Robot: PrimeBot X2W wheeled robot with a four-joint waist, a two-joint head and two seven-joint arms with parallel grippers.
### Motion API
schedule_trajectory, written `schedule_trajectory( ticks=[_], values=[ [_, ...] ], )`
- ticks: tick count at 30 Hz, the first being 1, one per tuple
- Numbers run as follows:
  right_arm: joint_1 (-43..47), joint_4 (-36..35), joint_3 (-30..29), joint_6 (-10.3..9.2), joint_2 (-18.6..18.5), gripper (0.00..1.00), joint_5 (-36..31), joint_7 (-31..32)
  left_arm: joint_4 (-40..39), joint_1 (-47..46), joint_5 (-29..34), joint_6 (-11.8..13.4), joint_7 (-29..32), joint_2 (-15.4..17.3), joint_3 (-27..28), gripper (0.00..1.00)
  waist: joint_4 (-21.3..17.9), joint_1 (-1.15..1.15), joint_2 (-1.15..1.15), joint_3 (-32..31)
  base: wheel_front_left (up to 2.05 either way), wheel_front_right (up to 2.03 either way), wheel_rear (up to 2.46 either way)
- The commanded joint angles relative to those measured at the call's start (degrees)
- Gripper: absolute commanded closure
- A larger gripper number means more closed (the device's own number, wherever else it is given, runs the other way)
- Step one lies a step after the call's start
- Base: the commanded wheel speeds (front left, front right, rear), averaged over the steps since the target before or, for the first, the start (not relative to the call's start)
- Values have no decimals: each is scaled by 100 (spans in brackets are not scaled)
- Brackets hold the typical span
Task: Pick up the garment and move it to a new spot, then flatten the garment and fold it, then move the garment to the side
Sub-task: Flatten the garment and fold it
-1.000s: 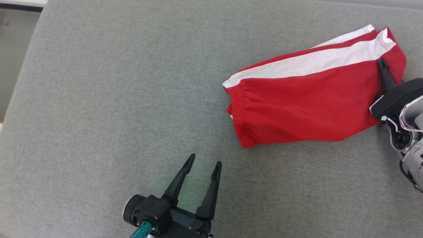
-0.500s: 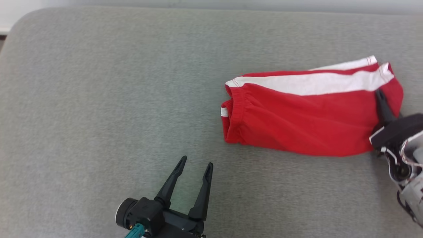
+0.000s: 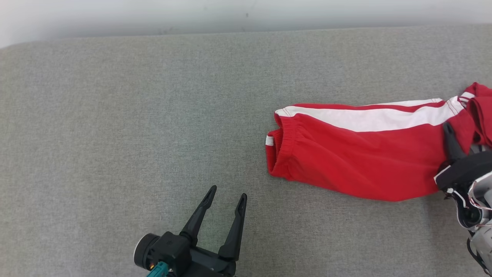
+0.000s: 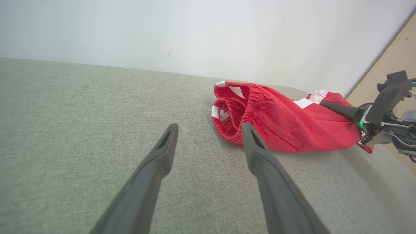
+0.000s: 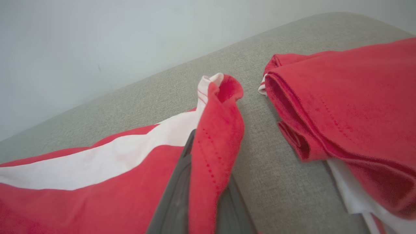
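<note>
The garment is a pair of red shorts with a white side stripe, lying folded lengthwise on the grey cushion at the right. Its elastic waistband faces left. My right gripper is shut on the garment's right hem end. In the right wrist view the red cloth is pinched between the right gripper fingers and curls over them. My left gripper hovers open near the front edge, left of the waistband and holding nothing. The left wrist view shows the left gripper pointing at the garment, with the right gripper beyond.
Another folded red and white cloth lies just right of the held hem, also at the head view's right edge. A pale wall runs behind the cushion. A tan panel stands at the far right. Bare cushion spreads to the left.
The head camera has tilted up, bringing the wall into view. The garment has swung from slanted to nearly level, still in my right gripper. The left gripper stays open.
</note>
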Motion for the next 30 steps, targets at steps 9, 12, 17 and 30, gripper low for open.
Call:
schedule_trajectory(
  ticks=[9, 12, 17, 30],
  values=[
    [-300, -274, 334, -5, 155, 100, -439, -8, 92, 192, -117, 33, 93, 48, -55, 0, -142, 0, 0, -253, 0, 0, 0],
    [-446, -350, 586, -5, 189, 100, -530, -7, 111, 212, -158, 26, 119, 32, -77, 0, -142, 0, 0, -322, 0, 0, 0],
    [-741, -519, 1115, -5, 274, 100, -585, 22, 147, 231, -223, 15, 119, 15, -99, 0, -104, 0, 0, -429, 0, 0, 0],
    [-1119, -685, 2047, -5, 936, 100, -435, 292, 209, 292, -339, -6, 66, -32, -145, 0, 112, 0, 0, -539, 0, 0, 0]
  ],
)
